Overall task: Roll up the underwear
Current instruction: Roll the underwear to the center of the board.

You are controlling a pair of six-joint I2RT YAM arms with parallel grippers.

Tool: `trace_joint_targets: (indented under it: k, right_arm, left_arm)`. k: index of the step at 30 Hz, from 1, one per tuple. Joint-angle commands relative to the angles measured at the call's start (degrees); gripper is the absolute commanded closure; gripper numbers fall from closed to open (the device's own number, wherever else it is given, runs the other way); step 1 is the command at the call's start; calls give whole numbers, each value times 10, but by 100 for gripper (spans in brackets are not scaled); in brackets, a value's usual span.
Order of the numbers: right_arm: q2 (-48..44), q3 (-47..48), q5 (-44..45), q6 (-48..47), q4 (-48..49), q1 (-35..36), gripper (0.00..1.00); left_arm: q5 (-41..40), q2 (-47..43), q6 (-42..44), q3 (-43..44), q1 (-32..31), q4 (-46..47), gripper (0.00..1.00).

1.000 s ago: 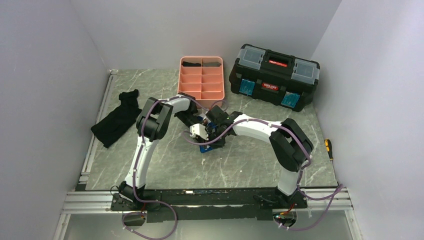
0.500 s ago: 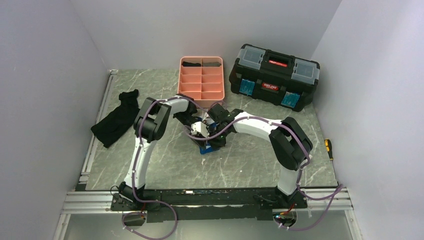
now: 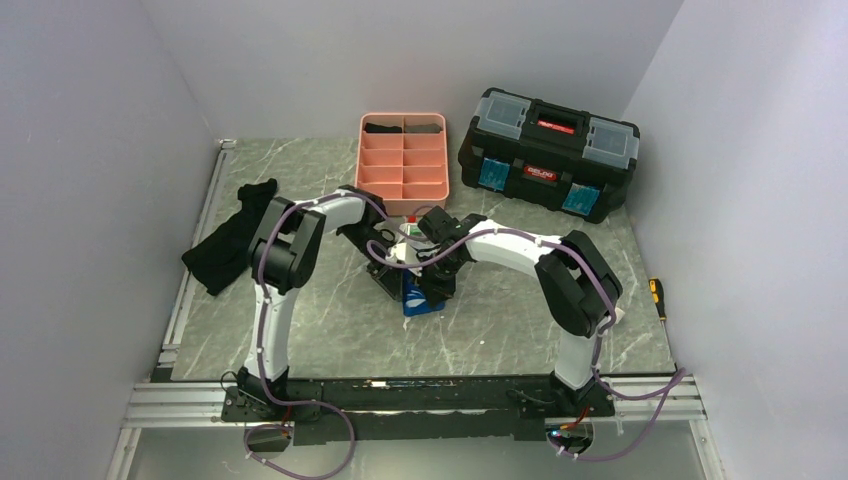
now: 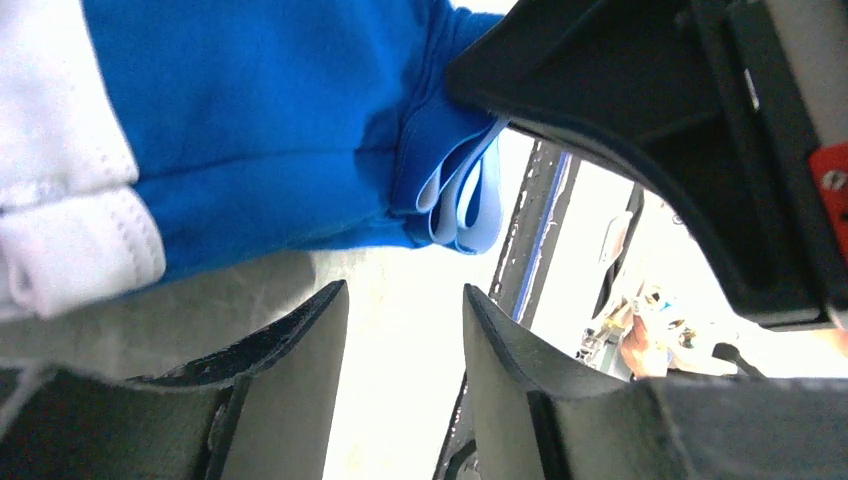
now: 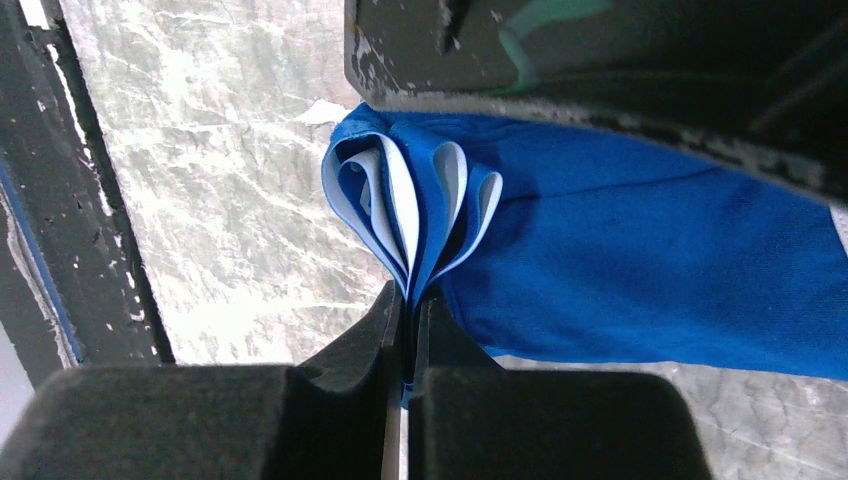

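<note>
1. The top view alone shows the layout. Both arms meet over the middle of the table (image 3: pixel 330 330). The underwear (image 3: pixel 421 304) appears only as a small blue patch beneath the wrists, on the near side of the pink tray (image 3: pixel 403 160).
2. The top view alone also shows a black toolbox (image 3: pixel 548 152) to the right of the tray, a black cloth (image 3: pixel 232 245) near the table's left edge, and an orange-and-black tool handle (image 3: pixel 657 296) at its right edge. How the jaws stand cannot be read from this height.
3. The right wrist view supplies that detail. The right gripper (image 5: pixel 410 320) is closed to a slit and pinches the folded edge of the blue fabric. The layers fan out just beyond the fingertips, pale blue on the inner faces. The rest of the garment runs off to the right above the marbled surface.
4. In the left wrist view the left gripper (image 4: pixel 405 320) stands partly parted with nothing between its fingers. The blue fabric lies just past the tips, apart from them, and a white band shows at its left.
5. The left arm has a raised elbow, its forearm angled towards the tray and its wrist bent down to the garment.
6. The right arm has a high elbow at the right, its forearm stretched leftward to the centre and its wrist pitched down, close beside the other.
</note>
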Motion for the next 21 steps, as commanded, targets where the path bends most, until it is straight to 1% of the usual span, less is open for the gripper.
trace_joint_targets:
  k: [1,13,15,18,21]
  right_arm:
    - [6,6,-24,14,-22,-6,100]
    - [14,20,-35,15,-32,-8,100]
    - [19,30,-40,12,-41,-10,100]
    - [35,51,-56,5,-61,-21,100]
    - [58,77,-85,-7,-85,-33,100]
  left_arm:
    - [-31,-59,-12,-21,14,34,49]
    - [-130,-131,-101,-85,70,131,49]
    - [-150,-147,-119,-96,86,150,49]
    - [-202,-185,-153,-115,117,176,49]
    - [-226,-222,-173,-137,161,184,48]
